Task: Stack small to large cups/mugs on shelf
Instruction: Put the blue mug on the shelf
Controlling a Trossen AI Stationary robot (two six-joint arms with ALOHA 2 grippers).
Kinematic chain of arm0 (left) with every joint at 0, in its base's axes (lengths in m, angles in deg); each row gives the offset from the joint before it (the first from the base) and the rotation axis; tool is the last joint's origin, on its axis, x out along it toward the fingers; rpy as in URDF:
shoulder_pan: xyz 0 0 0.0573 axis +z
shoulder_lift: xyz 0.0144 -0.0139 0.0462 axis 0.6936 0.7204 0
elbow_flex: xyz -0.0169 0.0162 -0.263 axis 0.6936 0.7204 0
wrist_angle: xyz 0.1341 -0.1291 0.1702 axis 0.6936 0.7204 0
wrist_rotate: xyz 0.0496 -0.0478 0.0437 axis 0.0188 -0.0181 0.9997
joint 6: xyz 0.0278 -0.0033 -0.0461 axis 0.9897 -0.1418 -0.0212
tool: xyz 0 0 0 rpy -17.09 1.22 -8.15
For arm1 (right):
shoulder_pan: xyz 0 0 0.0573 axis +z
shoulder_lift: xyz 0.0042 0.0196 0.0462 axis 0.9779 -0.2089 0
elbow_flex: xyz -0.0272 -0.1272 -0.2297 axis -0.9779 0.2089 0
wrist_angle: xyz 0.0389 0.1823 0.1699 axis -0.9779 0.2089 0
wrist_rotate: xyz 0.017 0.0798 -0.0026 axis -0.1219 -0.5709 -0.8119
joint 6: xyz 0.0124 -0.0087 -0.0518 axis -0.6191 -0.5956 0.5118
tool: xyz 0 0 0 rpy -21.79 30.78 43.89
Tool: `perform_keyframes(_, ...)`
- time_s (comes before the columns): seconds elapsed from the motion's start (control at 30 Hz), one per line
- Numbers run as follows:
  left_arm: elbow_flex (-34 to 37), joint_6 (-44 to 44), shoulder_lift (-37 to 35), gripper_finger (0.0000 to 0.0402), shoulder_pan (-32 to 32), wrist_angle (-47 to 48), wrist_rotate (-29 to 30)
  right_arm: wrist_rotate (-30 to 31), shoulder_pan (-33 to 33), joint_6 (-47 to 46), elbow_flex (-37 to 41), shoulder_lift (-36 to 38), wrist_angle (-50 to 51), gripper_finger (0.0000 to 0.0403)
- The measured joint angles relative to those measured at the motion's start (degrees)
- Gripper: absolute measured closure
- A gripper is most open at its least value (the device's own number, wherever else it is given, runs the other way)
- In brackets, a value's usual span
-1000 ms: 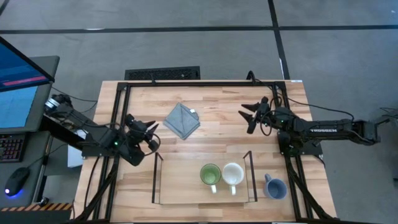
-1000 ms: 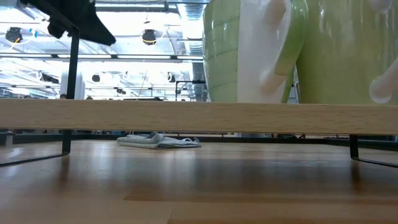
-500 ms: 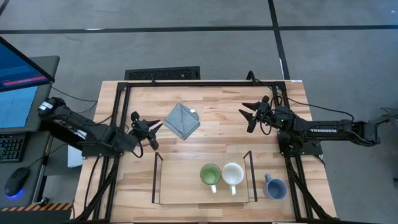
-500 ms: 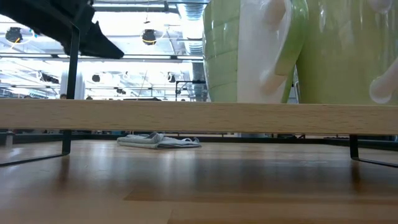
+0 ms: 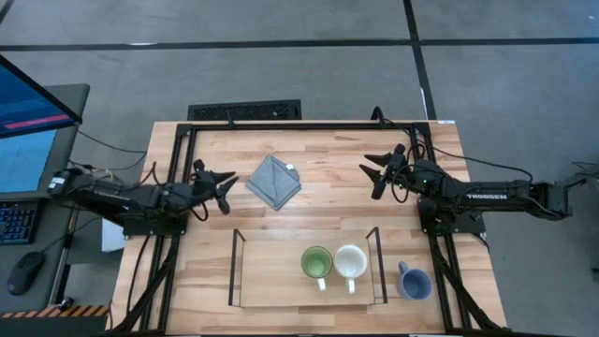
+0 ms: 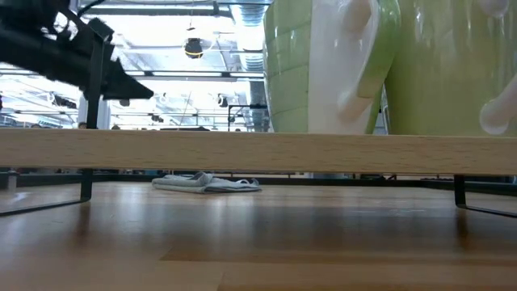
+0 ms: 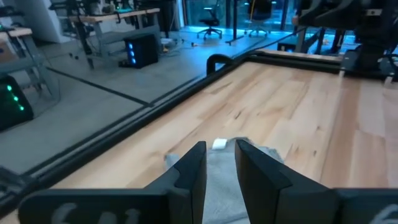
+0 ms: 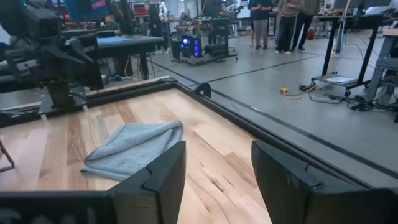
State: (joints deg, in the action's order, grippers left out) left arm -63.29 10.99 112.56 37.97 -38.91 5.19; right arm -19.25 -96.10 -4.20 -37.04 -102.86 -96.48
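Shelf [image 6: 258,151] edge across green mug [image 6: 323,65], top cropped.

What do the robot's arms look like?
Both arms are black and jointed, with thin cables running along them. The right arm has small white lettering on its side. Each ends in a gripper with two flat, dark, pointed fingers: the left gripper and the right gripper. The left arm shows reddish wires near its base.

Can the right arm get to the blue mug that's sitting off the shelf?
Probably yes. The blue-grey mug stands alone on the table beside the shelf, and the right gripper is open with nothing between them.
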Motion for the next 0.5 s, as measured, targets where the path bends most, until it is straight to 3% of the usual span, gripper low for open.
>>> perform_keyframes(0.5,6.4,5.5,-14.5,0.0326,2.9,3.6,-2.7,2.6,1.1,-9.0,-1.0,0.0,0.8,0.0198)
